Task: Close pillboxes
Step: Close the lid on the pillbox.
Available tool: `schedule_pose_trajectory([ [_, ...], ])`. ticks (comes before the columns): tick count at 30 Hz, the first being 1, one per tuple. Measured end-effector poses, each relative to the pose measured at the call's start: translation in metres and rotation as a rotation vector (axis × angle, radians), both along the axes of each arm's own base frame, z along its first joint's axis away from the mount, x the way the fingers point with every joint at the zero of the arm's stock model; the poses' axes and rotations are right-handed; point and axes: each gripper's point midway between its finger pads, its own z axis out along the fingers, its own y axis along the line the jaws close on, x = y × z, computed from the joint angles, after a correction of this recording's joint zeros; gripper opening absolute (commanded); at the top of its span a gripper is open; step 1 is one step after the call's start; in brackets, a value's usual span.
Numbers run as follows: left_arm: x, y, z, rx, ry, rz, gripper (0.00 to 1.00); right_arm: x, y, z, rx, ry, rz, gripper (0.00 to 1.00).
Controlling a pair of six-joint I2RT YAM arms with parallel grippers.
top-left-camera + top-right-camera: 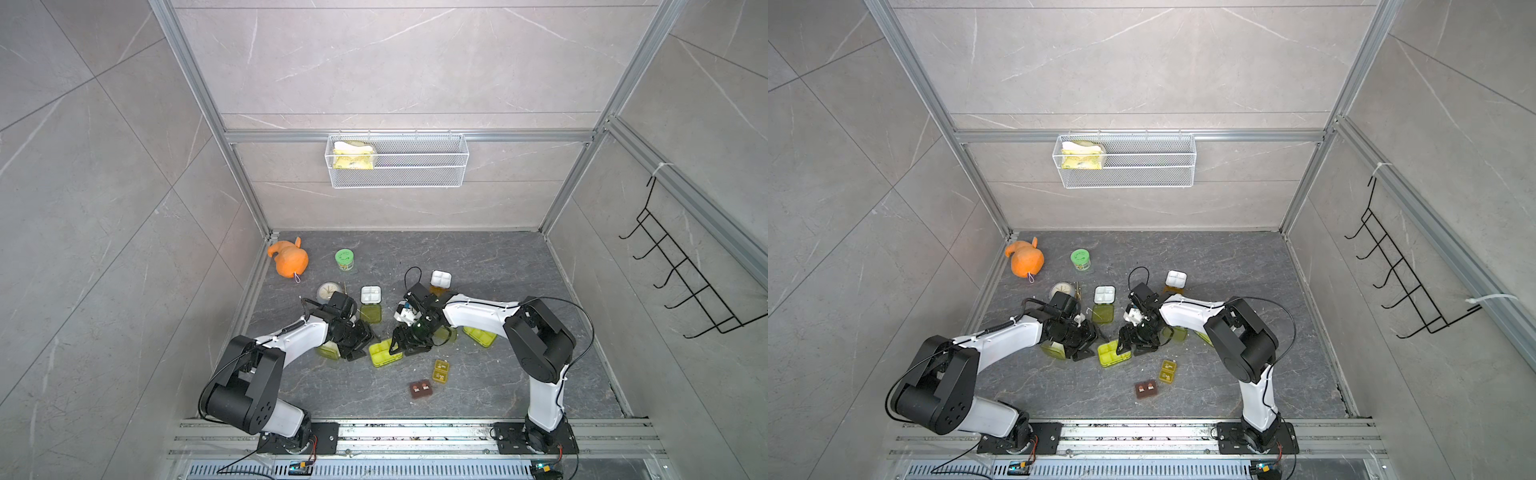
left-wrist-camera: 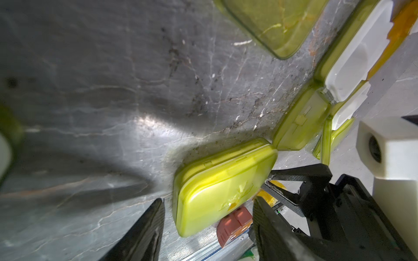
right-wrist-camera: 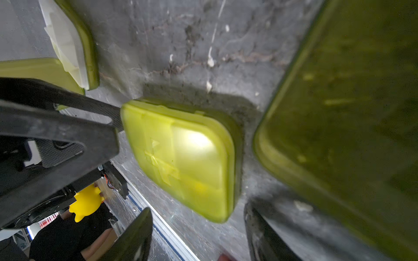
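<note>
the left claw (image 2: 208, 200) hangs released, jaws astride a rounded-rectangle plastic pillbox with a translucent yellow-green lid (image 1: 384, 353) that looks shut. one of its fingers (image 3: 95, 106) touches the box's edge, we judge to steady it. the right claw (image 3: 198, 206) faces it from the far side, likewise released. the box lies just ahead of its tips, placed, we think, so the lid can be pressed home.

beyond the left claw lies an open white divided tray with a green hinged lid (image 1: 370, 296). beyond the right claw lies a white tray with an orange lid (image 1: 440, 278). we count at least five palm-sized boxes, some half hidden under the arms. there are also two tiny ones, a brown box (image 1: 422, 389) and an amber box (image 1: 440, 370), on the base side of the right claw.
</note>
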Motion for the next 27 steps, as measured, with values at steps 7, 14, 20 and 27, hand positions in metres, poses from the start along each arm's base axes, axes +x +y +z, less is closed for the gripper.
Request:
schedule_pose_trajectory([
  [7, 0.001, -0.006, -0.009, 0.001, 0.017, -0.022, 0.61, 0.006, 0.005, -0.002, 0.009, 0.000, 0.003, 0.63],
  [14, 0.003, -0.013, -0.009, -0.007, 0.007, -0.045, 0.58, 0.004, 0.005, -0.004, 0.037, 0.009, -0.005, 0.61],
  [20, 0.005, -0.019, -0.010, -0.009, -0.003, -0.071, 0.53, -0.005, 0.001, -0.004, 0.075, 0.028, -0.029, 0.58],
  [27, 0.003, -0.023, -0.011, -0.015, -0.003, -0.095, 0.50, -0.011, -0.003, -0.005, 0.090, 0.030, -0.055, 0.52],
])
